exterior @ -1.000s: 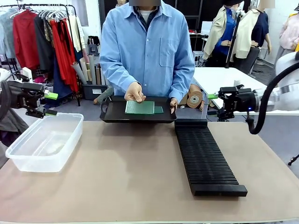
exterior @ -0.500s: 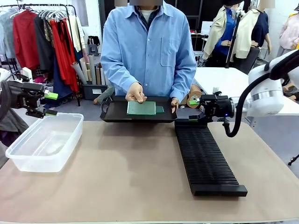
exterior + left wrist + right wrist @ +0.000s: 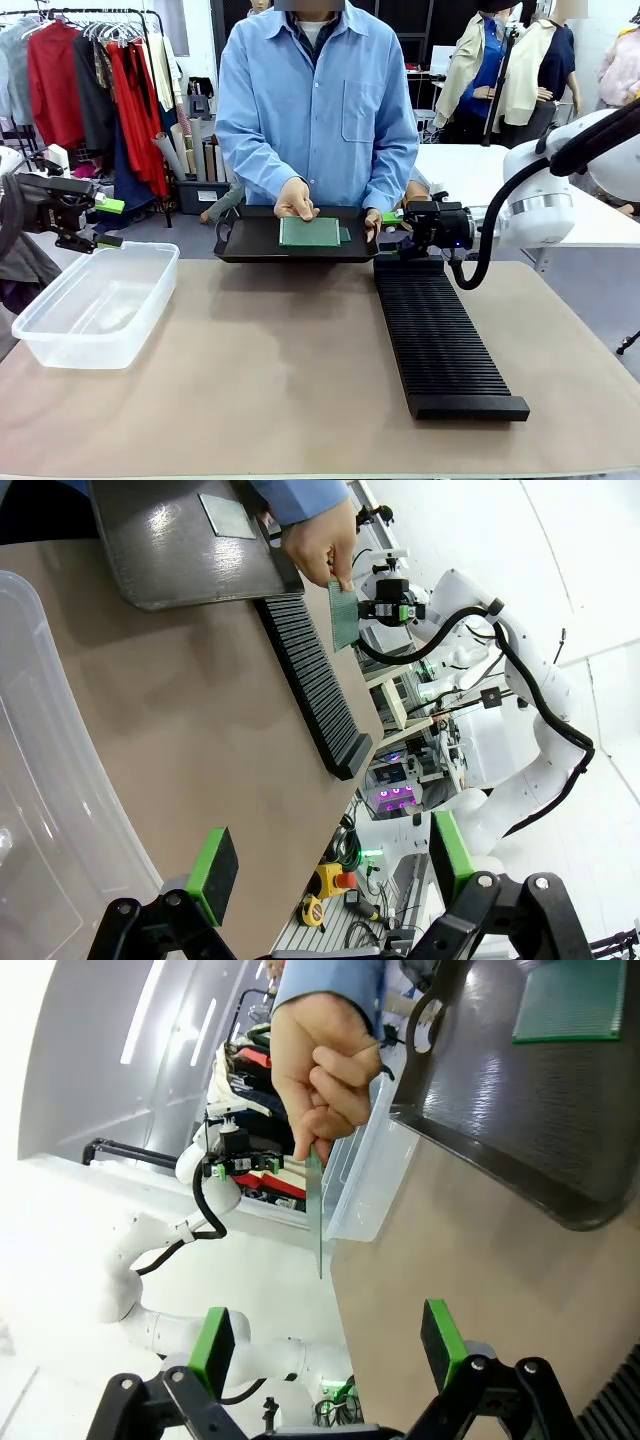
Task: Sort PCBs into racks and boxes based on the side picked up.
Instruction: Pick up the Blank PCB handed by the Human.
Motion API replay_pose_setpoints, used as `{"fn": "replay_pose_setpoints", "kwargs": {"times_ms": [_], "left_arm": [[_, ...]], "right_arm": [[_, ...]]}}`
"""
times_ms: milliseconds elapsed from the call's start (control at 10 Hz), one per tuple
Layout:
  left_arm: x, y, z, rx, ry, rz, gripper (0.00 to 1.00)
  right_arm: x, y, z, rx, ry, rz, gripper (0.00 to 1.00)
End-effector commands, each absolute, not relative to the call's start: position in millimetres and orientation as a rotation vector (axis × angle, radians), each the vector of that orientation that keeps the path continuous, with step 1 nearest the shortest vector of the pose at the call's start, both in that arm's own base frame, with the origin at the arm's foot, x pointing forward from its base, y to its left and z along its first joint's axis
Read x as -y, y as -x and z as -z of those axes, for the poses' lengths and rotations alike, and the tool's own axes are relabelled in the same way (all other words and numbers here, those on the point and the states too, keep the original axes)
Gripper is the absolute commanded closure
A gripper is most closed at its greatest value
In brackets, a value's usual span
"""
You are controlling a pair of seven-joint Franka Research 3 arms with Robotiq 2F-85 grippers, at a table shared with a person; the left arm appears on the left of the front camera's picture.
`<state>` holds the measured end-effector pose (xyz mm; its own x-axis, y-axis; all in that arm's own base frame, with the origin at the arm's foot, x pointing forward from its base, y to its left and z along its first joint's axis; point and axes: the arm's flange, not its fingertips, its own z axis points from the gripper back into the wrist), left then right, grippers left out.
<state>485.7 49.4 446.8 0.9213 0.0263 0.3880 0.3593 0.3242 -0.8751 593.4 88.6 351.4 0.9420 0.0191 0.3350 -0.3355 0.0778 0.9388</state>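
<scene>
A: Where is the board now?

B: The board (image 3: 318, 1210) hangs down from the person's hand (image 3: 325, 1070), straight ahead of the right gripper (image 3: 326, 1345). The jaws stand wide apart and carry nothing.

A: What can go wrong?

B: I think the pads may close too high and pinch the hand, because it holds the top edge. If they close too low, they catch only a corner, and the thin board may turn or slip.

A: And the left gripper?

B: The left gripper (image 3: 108, 222) is spread and empty too, and the box (image 3: 90, 300) lies just under it.
</scene>
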Motion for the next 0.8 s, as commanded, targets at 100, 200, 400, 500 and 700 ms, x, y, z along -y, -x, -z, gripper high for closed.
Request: {"fn": "replay_pose_setpoints", "kwargs": {"times_ms": [100, 200, 400, 500, 700], "left_arm": [[-49.3, -485.8, -448.9, 0.36, 1.229, 0.21, 0.0], [-49.3, -485.8, -448.9, 0.36, 1.229, 0.21, 0.0], [-49.3, -485.8, -448.9, 0.36, 1.229, 0.21, 0.0], [-49.3, -485.8, -448.9, 0.36, 1.229, 0.21, 0.0], [-49.3, -485.8, -448.9, 0.36, 1.229, 0.21, 0.0]], "right_arm": [[-114.8, -601.7, -349.1, 0.243, -1.509, -0.325, 0.0], [-123.5, -603.5, -349.3, 0.23, -1.523, -0.338, 0.0], [-141.0, -607.1, -347.7, 0.235, -1.523, -0.335, 0.0], [-149.0, -609.4, -346.2, 0.232, -1.536, -0.335, 0.0], [-165.2, -613.7, -350.2, 0.239, -1.54, -0.343, 0.0]]}}
